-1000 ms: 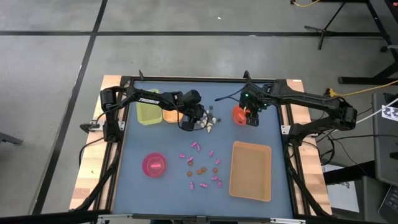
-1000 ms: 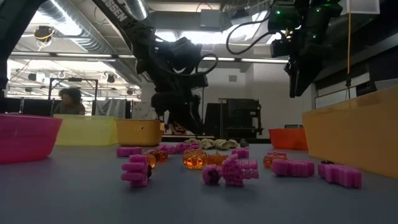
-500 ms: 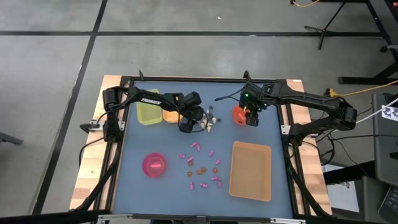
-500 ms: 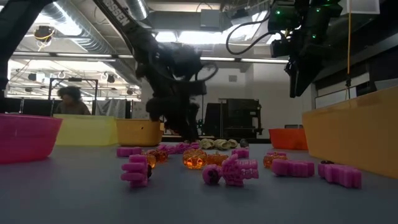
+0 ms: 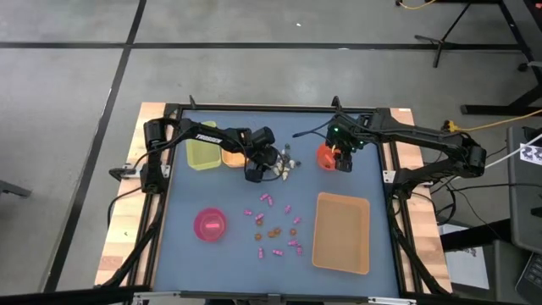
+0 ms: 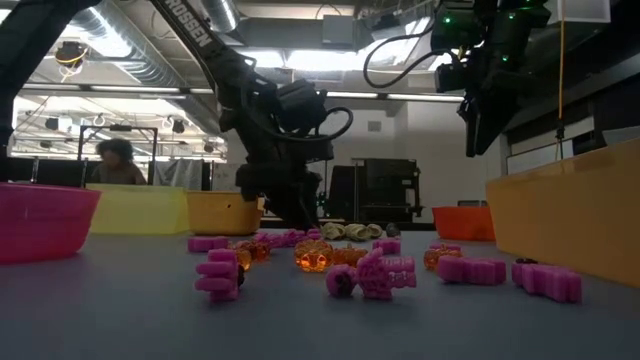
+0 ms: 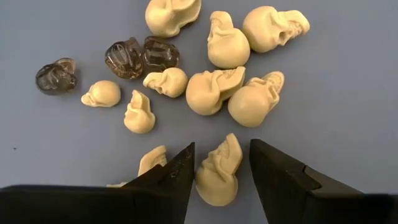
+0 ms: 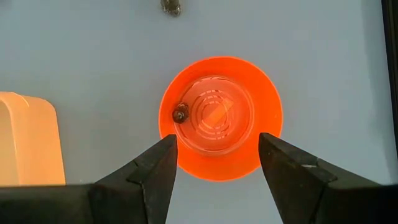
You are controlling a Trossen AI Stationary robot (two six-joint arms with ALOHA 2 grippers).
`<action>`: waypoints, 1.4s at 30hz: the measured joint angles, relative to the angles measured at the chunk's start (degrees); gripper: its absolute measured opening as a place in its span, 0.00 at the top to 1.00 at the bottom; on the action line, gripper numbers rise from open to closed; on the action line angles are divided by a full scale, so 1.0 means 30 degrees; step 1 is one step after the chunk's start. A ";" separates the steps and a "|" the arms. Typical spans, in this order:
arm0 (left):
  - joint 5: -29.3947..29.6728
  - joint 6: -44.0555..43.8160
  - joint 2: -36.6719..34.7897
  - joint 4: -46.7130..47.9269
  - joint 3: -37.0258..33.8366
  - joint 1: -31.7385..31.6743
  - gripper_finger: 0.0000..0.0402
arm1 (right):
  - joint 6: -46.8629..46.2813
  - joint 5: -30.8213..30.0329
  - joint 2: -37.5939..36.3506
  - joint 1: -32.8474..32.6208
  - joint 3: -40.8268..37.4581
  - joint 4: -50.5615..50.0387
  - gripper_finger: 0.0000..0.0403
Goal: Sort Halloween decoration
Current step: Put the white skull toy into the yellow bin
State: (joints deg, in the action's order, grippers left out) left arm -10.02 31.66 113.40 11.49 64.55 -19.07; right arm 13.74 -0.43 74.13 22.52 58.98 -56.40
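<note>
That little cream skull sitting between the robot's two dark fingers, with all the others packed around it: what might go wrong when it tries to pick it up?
1. The left gripper straddles one cream skull, but a second cream skull lies right against one finger; closing could pinch or flick it.
2. The skull lies tilted and rounded, so it might squirt out sideways into the skull pile.
3. The dark grey trinkets sit close by; a nudge could scatter them.

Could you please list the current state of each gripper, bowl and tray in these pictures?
left gripper: open, fingers either side of a cream skull.
right gripper: open, hanging over the orange bowl.
orange bowl: holds one small dark trinket.
pink bowl: upright on the table.
tan tray: nothing visible in it.
</note>
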 joint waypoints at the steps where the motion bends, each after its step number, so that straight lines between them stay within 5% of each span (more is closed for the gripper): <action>1: 0.0000 0.0000 0.0000 0.0014 0.0000 -0.0007 0.66 | 0.0000 0.0000 0.0000 0.0000 0.0000 0.0000 0.44; 12: 0.0128 0.0001 0.0031 0.0022 -0.0029 0.0007 0.79 | 0.0000 0.0002 0.0000 0.0000 0.0000 0.0000 0.44; 42: 0.0116 -0.2146 -0.0036 0.0015 -0.0044 -0.0020 0.81 | 0.0000 0.0006 0.0000 0.0000 0.0000 -0.0004 0.44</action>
State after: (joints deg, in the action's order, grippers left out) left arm -9.67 25.22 113.30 11.53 64.42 -19.13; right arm 13.74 -0.41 74.13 22.52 58.98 -56.41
